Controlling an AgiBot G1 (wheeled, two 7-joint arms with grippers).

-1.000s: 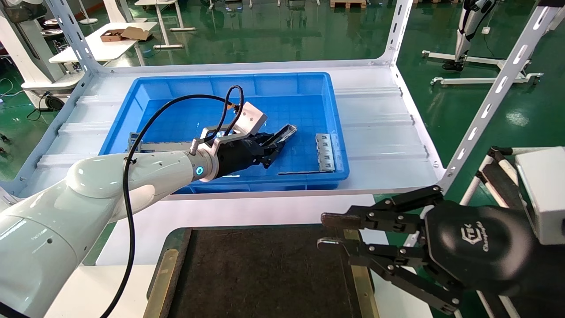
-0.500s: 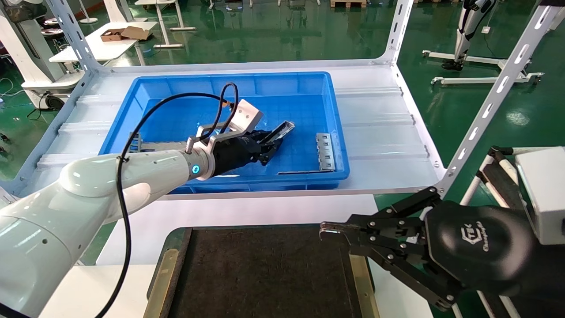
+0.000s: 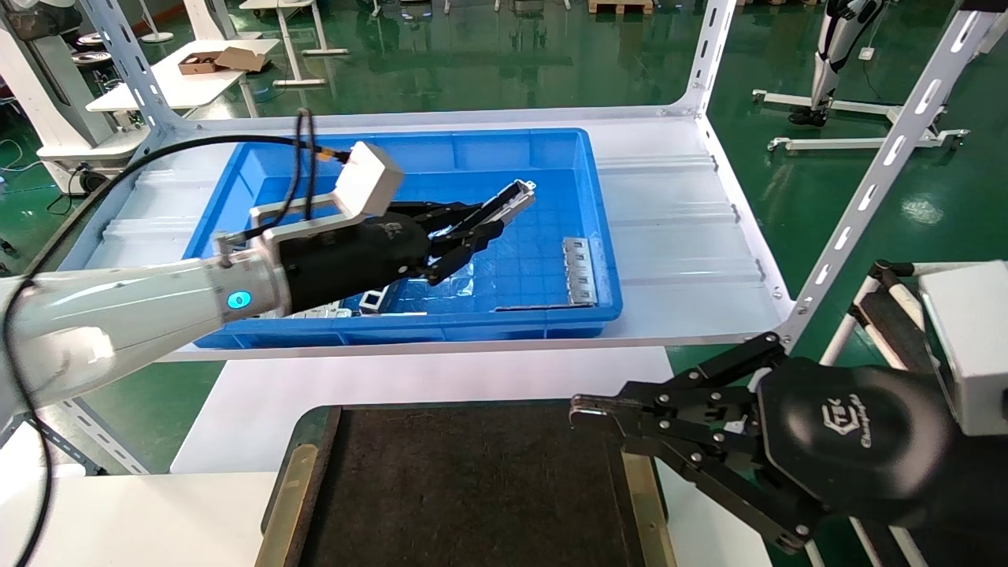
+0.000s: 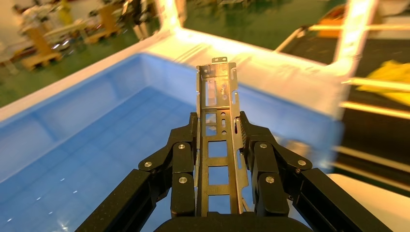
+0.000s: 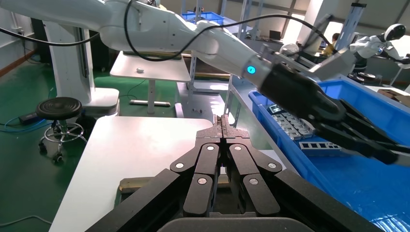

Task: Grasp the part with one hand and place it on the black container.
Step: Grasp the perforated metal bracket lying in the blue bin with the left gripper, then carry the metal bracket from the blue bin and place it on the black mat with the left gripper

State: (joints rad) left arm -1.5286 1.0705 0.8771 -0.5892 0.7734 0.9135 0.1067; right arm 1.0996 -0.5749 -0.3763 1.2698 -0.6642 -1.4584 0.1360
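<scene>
Head view first: right gripper [image 3: 580, 412] parked nearest the camera, fingers pressed together on nothing, tip hanging just inside the far right corner of the black container [image 3: 465, 488]. Right wrist view confirms: both pads [image 5: 218, 126] meeting flat, no gap, no load.

Beyond that, left gripper [image 3: 480, 224] up over the blue bin [image 3: 409, 157], clamped on the part [image 3: 510, 201]. Held lengthwise between the fingers, far end jutting out past the fingertips, tilted upward and clear of the bin floor. Left wrist view, close in: part [image 4: 216, 125] running straight out from the palm, fingers [image 4: 183, 159] closed snug against both long edges, cut-outs along its length, bracket-like end with small holes at the tip.

Below and behind the left gripper, toward the wrist: grey ladder-like piece [image 3: 376, 298] lying on the bin floor, partly hidden by the hand. Off to the right of the fingertips, well apart: flat silver plate [image 3: 581, 272] with cut-out tabs, resting near the bin's right wall.

Black container well short of the held part, back toward the robot, brass-coloured strips along its left and right sides.
</scene>
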